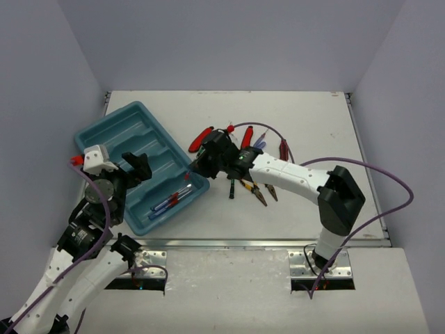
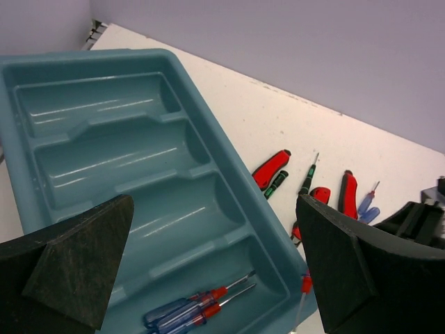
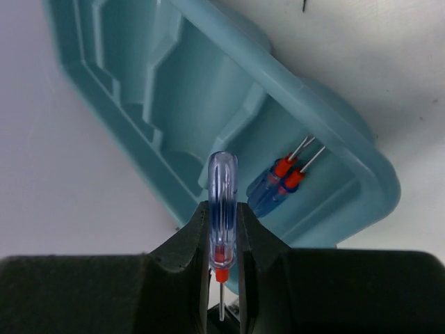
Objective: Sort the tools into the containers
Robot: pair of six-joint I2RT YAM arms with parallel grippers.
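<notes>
The teal tray [image 1: 122,132] lies at the left, with two blue-handled screwdrivers [image 1: 170,202] in its nearest compartment; they also show in the left wrist view [image 2: 195,309] and the right wrist view [image 3: 278,182]. My right gripper [image 1: 197,167] is shut on a third blue-handled screwdriver [image 3: 222,202], held above the tray's right rim [image 3: 327,132]. My left gripper [image 2: 212,264] is open and empty above the tray [image 2: 208,104]. The other tools lie on the table: red-handled cutters [image 1: 201,137], yellow-handled pliers [image 1: 254,191], blue screwdrivers [image 1: 261,142] and black-green screwdrivers [image 2: 306,184].
The loose tools lie under and behind my right arm, right of the tray. Grey walls close in the table on three sides. A purple cable [image 1: 313,161] loops over the right arm.
</notes>
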